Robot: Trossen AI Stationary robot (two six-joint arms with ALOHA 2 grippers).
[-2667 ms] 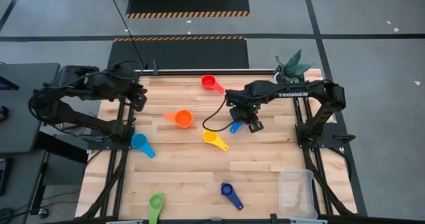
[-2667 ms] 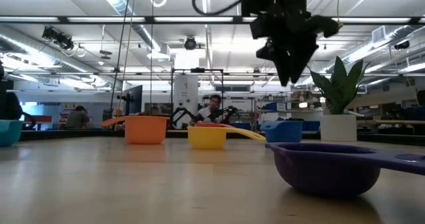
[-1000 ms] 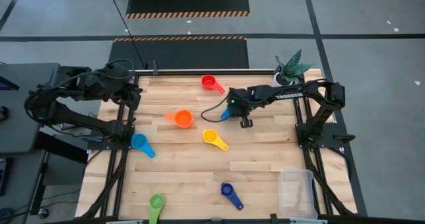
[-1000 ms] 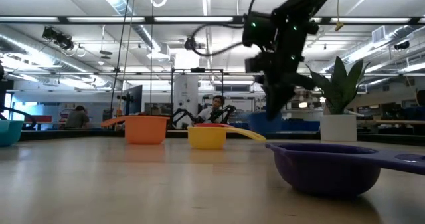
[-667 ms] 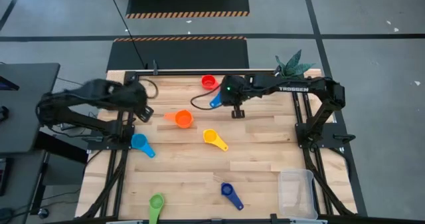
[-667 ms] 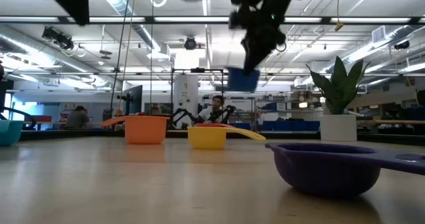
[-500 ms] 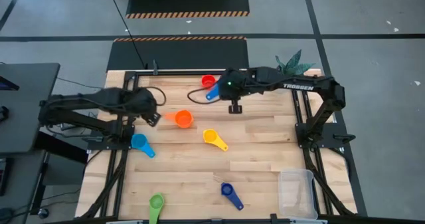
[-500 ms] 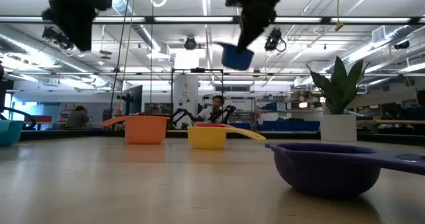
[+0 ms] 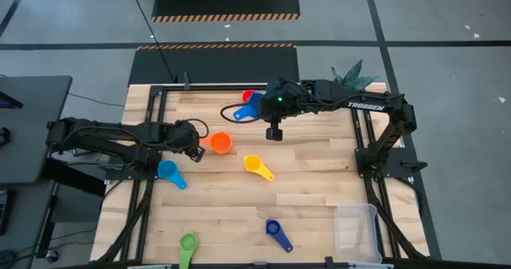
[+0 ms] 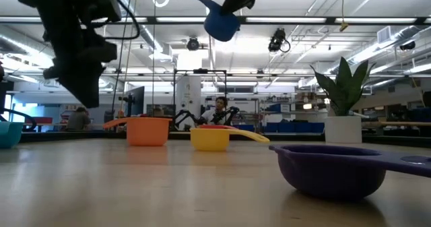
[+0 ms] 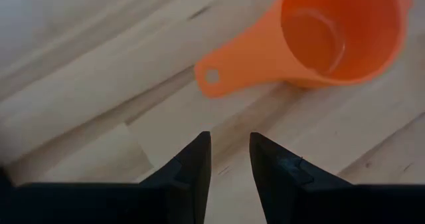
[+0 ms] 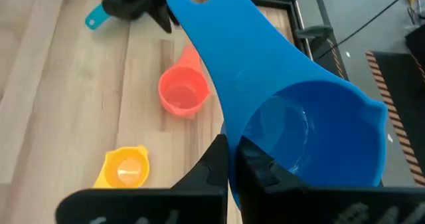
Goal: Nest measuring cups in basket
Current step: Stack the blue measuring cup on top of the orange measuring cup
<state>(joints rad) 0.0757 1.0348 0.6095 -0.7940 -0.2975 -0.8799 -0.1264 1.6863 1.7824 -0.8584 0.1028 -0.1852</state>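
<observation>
Blue measuring cup point(image 12: 292, 124) pinched between right fingers point(image 12: 255, 167).

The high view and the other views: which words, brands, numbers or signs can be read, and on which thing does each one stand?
"TROSSEN": white letters on the right arm, in the high view.
Measuring cups, such as the blue cup and the orange cup: no size marks or numbers can be read.
Room behind the table in the low view: any signs are too small to read.
</observation>
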